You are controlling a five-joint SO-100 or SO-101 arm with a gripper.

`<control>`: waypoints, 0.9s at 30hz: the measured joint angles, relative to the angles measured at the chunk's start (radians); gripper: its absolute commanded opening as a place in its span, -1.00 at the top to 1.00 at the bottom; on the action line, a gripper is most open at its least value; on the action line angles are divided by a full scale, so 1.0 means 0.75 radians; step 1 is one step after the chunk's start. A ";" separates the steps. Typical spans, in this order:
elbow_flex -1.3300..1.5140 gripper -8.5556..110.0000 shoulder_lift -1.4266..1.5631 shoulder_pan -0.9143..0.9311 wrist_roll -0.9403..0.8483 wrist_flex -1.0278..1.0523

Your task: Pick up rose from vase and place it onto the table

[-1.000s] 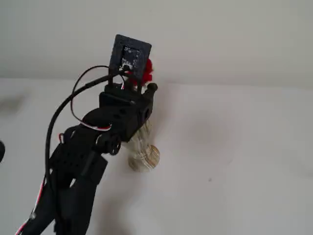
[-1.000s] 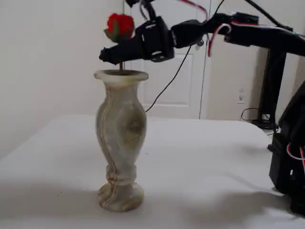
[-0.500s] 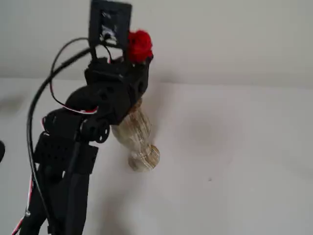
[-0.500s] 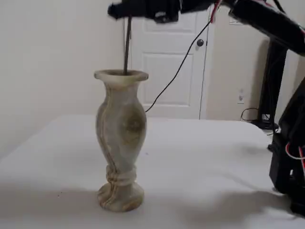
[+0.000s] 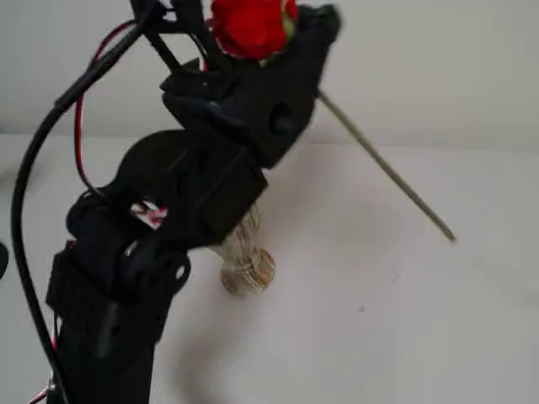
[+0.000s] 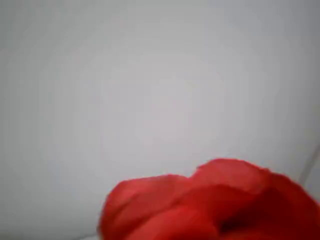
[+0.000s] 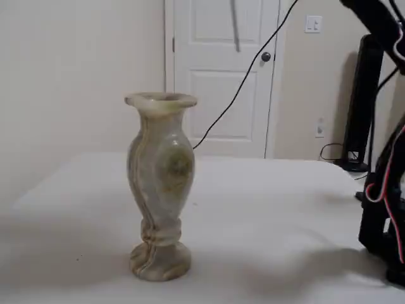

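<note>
On the table (image 7: 266, 209), seen in both fixed views:
Vase: the vase (image 7: 160, 187) stands upright on its round foot, its mouth bare. In the fixed view from above only its foot and lower body (image 5: 246, 265) show, under the arm.
Rose: the rose (image 5: 250, 25) is clear of the vase and high in the air. Its red bud sits at 12 o'clock in the fixed view from above, and its thin stem runs from the bud toward 4 o'clock, ending free above the tabletop. In the side-on fixed view only the lower end of the stem (image 7: 235, 25) shows, hanging at 12 o'clock above the vase and slightly to 1 o'clock of its rim.
Wrist view: the bud (image 6: 215, 205) fills the 5 o'clock corner, blurred, against a pale blank background.
Gripper: the gripper (image 5: 290, 42) is clamped on the rose just below the bud.
Arm: black, with red and black wires, rising from 7 o'clock.
</note>
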 measured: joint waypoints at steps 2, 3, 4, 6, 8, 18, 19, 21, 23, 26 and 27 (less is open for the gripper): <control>-0.002 0.86 0.000 0.063 -0.039 0.049; -0.002 0.86 0.006 0.088 -0.055 0.098; -0.002 0.86 0.012 0.112 -0.072 0.160; -0.002 0.86 0.033 0.147 -0.112 0.321; -0.002 0.86 0.051 0.172 -0.153 0.507; 0.587 0.86 0.399 0.141 -0.207 0.765; 0.730 0.86 0.468 0.129 -0.213 0.681; 1.014 0.86 0.599 0.102 -0.219 0.526; 1.244 0.86 0.675 0.078 -0.209 0.448; 1.464 0.86 0.720 0.049 -0.176 0.376; 1.520 0.86 0.726 0.037 -0.164 0.354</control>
